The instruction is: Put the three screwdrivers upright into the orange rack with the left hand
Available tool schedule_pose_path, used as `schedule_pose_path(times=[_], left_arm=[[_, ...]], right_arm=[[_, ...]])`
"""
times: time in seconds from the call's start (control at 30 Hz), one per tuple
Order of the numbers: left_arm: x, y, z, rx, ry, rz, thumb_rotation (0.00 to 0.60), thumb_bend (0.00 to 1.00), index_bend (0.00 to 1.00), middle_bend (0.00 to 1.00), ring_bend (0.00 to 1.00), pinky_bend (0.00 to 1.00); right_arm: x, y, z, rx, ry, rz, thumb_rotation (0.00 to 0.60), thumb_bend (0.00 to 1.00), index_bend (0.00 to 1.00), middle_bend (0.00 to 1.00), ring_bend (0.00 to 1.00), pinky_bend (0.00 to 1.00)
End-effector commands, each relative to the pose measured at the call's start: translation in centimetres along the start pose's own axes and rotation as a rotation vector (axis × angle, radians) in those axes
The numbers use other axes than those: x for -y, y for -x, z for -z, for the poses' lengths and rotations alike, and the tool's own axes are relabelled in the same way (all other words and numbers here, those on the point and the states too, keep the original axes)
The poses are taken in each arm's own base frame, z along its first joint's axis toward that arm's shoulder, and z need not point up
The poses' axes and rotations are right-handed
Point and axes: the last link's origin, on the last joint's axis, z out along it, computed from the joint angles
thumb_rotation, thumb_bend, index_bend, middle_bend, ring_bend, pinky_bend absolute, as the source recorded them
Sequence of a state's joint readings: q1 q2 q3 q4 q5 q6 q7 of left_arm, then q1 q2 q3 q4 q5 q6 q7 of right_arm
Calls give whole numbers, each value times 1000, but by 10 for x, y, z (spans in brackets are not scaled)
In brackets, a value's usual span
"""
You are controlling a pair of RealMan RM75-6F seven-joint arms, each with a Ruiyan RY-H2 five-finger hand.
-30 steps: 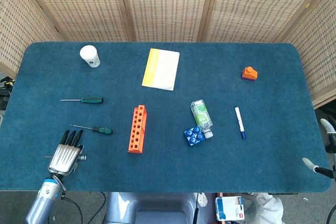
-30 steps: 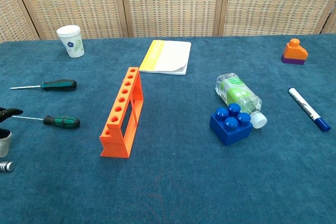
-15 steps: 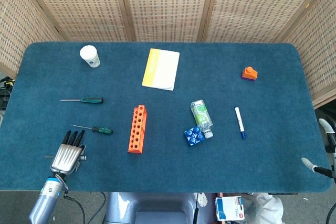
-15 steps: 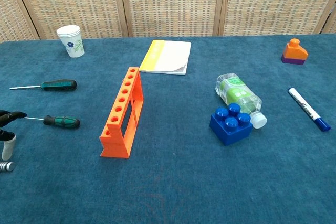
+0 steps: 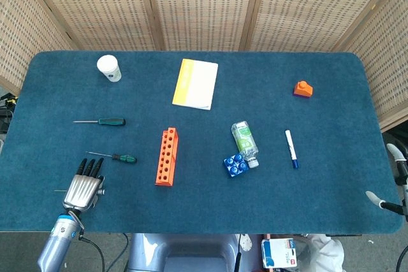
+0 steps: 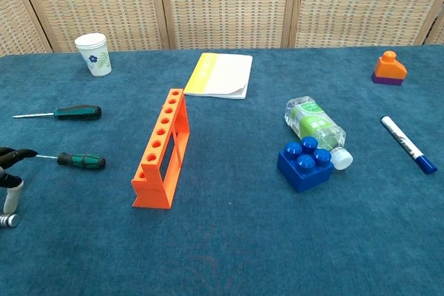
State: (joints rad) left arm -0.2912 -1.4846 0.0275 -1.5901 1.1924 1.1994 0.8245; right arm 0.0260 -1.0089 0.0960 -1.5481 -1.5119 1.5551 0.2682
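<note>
Two thin screwdrivers with green and black handles lie flat on the blue table, both toward its left edge. One green-handled screwdriver point(image 5: 102, 121) is further back, and the other green-handled screwdriver point(image 5: 115, 157) is closer to the front edge, with its metal tip pointing left. A third thin metal shaft point(image 5: 59, 190) peeks out from under the left robot hand point(image 5: 82, 186), but I cannot tell for sure if it is the third screwdriver. The left robot hand sits flat near the front left corner of the table, with its dark fingers point(image 5: 90, 167) stretched out toward the near screwdriver, and it holds nothing that I can see. The long orange plastic rack with round holes point(image 5: 167, 157) stands near the middle of the table, to the right of the near screwdriver, and all its holes that show look free. Of the right robot hand point(image 5: 387, 203) only pale finger tips show at the front right corner, spread apart, so it is open. A white paper cup point(image 5: 109, 68) stands near the back left corner. A yellow and white notebook point(image 5: 195, 84) lies behind the rack. A clear plastic bottle with a green label point(image 5: 245, 143) lies on its side, touching a blue toy brick point(image 5: 235, 165). A white marker with a blue cap point(image 5: 291, 148) lies to their right. A small orange block point(image 5: 303, 88) sits toward the back right corner.
</note>
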Motion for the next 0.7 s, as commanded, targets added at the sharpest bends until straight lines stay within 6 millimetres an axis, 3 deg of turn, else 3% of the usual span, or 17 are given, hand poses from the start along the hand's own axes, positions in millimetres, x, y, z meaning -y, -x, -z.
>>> schedule_pose_path(times=[0.03, 0.7], left_arm=[[-2, 1, -1, 2, 4, 0, 600, 315, 497, 0, 0, 0], [-1, -5, 1, -16, 1, 52, 600, 438, 589, 0, 0, 0]], right_arm=[[0, 0, 0, 1, 0, -3, 600, 0, 0, 0, 0, 0], [-1, 0, -1, 2, 0, -6, 600, 0, 0, 0, 0, 0]])
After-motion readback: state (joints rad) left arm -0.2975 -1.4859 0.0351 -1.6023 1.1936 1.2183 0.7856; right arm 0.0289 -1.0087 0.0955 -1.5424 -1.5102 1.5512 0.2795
